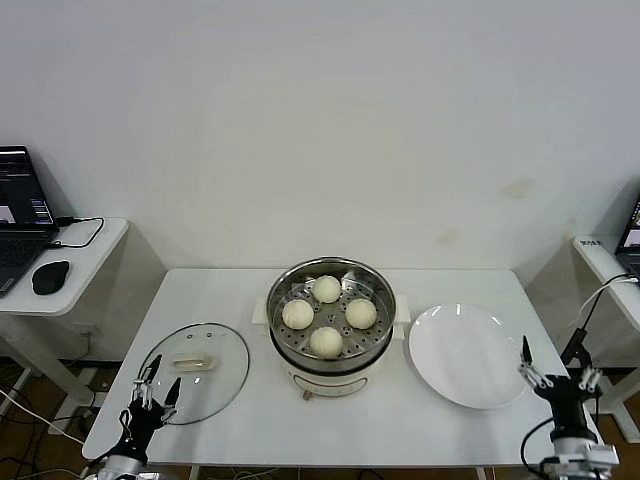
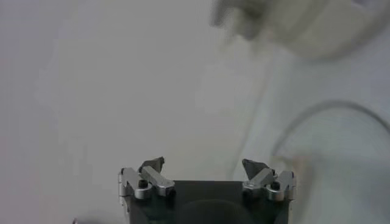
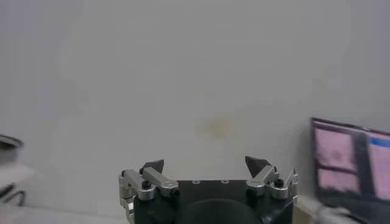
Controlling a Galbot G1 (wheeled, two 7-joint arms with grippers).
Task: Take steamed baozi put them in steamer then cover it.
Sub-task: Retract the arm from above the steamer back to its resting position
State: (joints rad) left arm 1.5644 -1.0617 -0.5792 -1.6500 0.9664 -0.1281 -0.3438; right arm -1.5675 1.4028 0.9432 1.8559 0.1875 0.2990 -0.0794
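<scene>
From my seat both arms are moving, raised at the near edge of the counter, left gripper (image 1: pixel 155 392) by the near-left corner and right gripper (image 1: pixel 556 377) by the near-right corner, each with its fingers spread apart and holding nothing. Just past the left one the glass lid (image 1: pixel 194 370) lies flat on the counter, with the white plate (image 1: pixel 468 355) bare on the right. Mid-counter, all four steamed baozi (image 1: pixel 326 341) sit in the steamer (image 1: pixel 331 322), so I reckon only the covering's left.
</scene>
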